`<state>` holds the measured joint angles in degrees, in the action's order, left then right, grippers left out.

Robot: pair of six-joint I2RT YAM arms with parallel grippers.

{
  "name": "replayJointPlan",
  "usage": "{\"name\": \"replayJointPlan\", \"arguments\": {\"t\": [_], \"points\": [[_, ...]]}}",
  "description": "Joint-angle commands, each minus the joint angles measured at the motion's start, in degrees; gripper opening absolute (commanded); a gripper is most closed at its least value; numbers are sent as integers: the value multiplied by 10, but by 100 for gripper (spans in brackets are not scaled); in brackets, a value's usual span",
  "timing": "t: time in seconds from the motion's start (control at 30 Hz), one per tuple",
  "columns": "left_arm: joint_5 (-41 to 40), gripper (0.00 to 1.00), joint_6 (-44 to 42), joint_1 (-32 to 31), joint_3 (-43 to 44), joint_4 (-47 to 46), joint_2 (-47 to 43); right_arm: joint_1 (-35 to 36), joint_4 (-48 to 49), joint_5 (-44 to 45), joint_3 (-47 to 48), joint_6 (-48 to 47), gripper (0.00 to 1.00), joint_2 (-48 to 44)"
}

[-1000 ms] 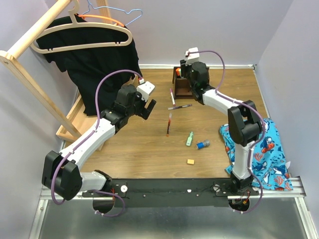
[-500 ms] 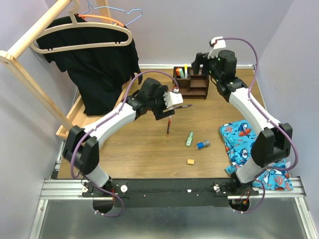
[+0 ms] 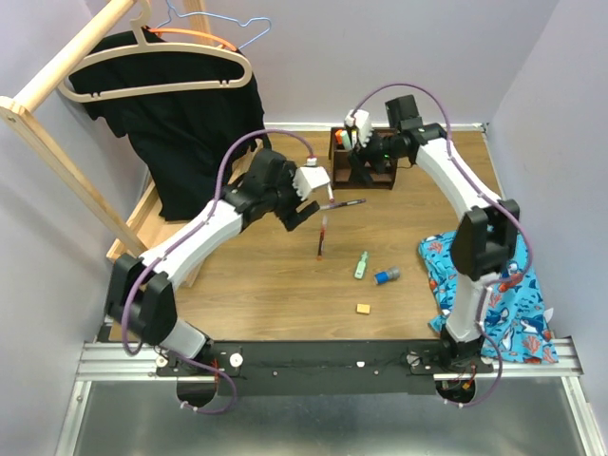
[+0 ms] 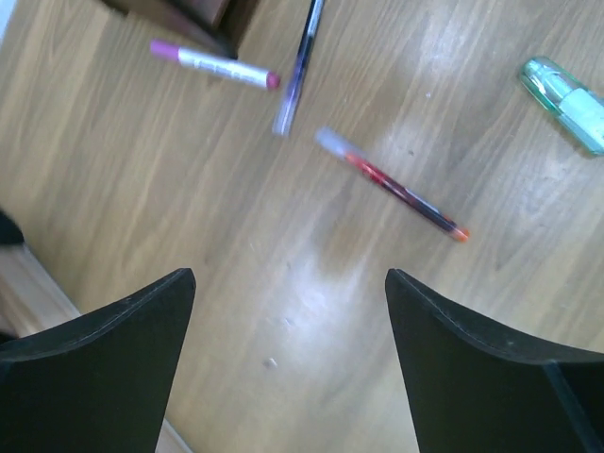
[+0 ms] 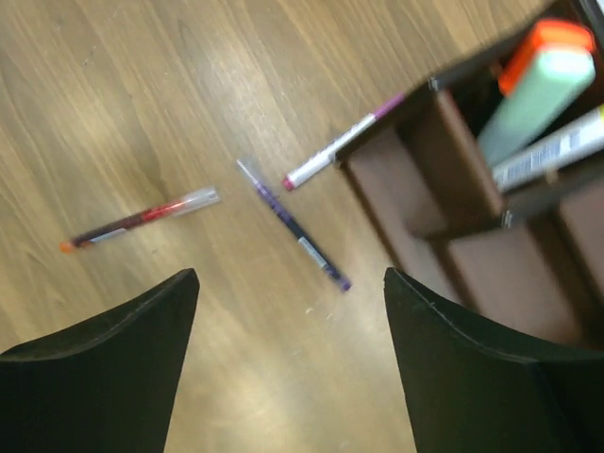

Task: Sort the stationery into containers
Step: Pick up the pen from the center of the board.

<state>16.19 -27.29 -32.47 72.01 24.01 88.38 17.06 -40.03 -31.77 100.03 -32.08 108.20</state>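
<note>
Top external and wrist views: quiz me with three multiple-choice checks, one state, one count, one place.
1. The left gripper is: A shut on a pen; B open and empty; C shut on nothing.
2. Thin pens loose on the table: A one; B five; C three.
3. The pink pen lies: A beside the organizer; B in the left gripper; C at the table's near edge.
Key: B, its jaws stand wide apart with nothing between; C, pink pen, purple pen, red pen; A, its end lies at the organizer's corner.
</note>
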Motion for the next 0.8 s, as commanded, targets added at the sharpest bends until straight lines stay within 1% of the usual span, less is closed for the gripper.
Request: {"name": "replayJointPlan", "arguments": {"t": [0.0, 0.03, 0.07, 0.1, 0.13, 0.17, 0.2, 0.23, 0.27, 0.3, 0.33, 0.37, 0.43, 0.47, 0.53, 0.6, 0.7, 0.77], "points": [[-69, 93, 133, 7, -72, -27, -88, 31, -238, -45, 158, -207, 75, 125], [-81, 95, 156, 15, -91, -19, -98, 39, -249, -26, 182, -190, 70, 147], [-97, 96, 173, 23, -100, -16, -115, 45, -252, -20, 223, -109, 67, 164], [-114, 98, 187, 34, -108, -12, -123, 58, -243, -14, 235, -44, 63, 190], [-123, 99, 201, 44, -117, -7, -130, 62, -227, 2, 237, 31, 62, 191], [-131, 99, 226, 68, -119, 2, -141, 67, -192, 9, 208, 158, 63, 186], [-140, 99, 235, 78, -121, 7, -145, 82, -166, 27, 179, 218, 70, 157], [-147, 98, 246, 91, -121, 11, -148, 94, -139, 89, 142, 267, 74, 139], [-153, 98, 262, 105, -121, 12, -155, 109, -97, 127, 113, 331, 77, 120], [-157, 98, 268, 112, -124, 10, -160, 135, -82, 156, 66, 363, 79, 106], [-171, 98, 270, 115, -133, 5, -165, 144, -72, 188, 48, 397, 77, 89], [-173, 98, 271, 118, -137, -4, -176, 150, -64, 205, 35, 469, 73, 86], [-171, 98, 270, 123, -145, -10, -184, 160, -66, 239, 16, 511, 67, 91], [-172, 99, 270, 123, -146, -12, -192, 161, -70, 255, 16, 524, 66, 104], [-172, 98, 271, 123, -151, -15, -202, 163, -76, 313, 25, 563, 60, 122], [-173, 98, 270, 122, -154, -16, -217, 163, -86, 335, 37, 588, 59, 152], [-186, 99, 270, 109, -169, -18, -240, 167, -87, 345, 59, 613, 56, 180], [-186, 99, 267, 102, -181, -20, -258, 174, -81, 364, 74, 609, 56, 191]]}}
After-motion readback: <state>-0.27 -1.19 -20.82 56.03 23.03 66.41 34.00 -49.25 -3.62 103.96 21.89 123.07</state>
